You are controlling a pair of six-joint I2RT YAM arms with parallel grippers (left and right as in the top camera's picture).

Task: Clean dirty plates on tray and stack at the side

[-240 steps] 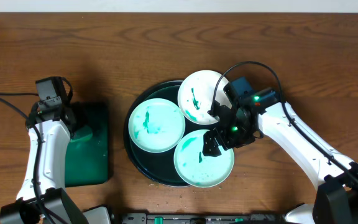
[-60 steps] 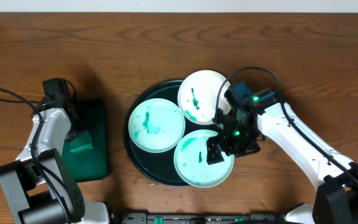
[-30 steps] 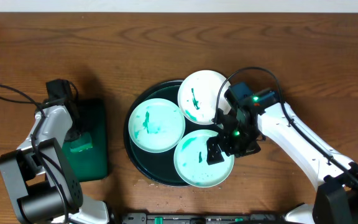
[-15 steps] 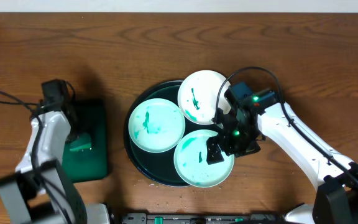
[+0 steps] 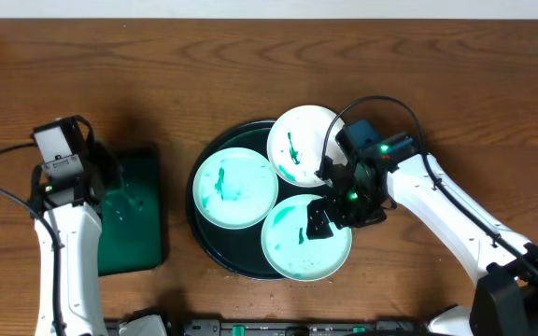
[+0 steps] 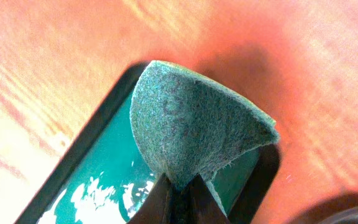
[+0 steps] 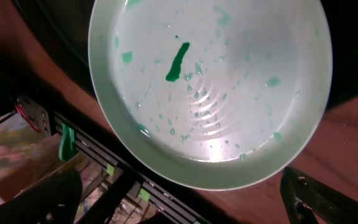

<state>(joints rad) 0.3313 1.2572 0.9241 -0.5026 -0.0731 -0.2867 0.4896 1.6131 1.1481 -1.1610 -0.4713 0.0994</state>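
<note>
Three dirty plates (image 5: 235, 187) on tray (image 5: 238, 250), mid tabletop (image 5: 456, 75).
Right end effector (image 5: 330, 217) open over the nearest plate's right edge; left end effector (image 6: 179, 198) closed on a green pad (image 6: 191, 124), held above small tray (image 6: 104, 175).

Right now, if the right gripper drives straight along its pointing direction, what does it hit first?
Most likely the front plate on the round tray: the right gripper hangs open above it, and the plate fills its wrist view. Height above it is unclear.
</note>
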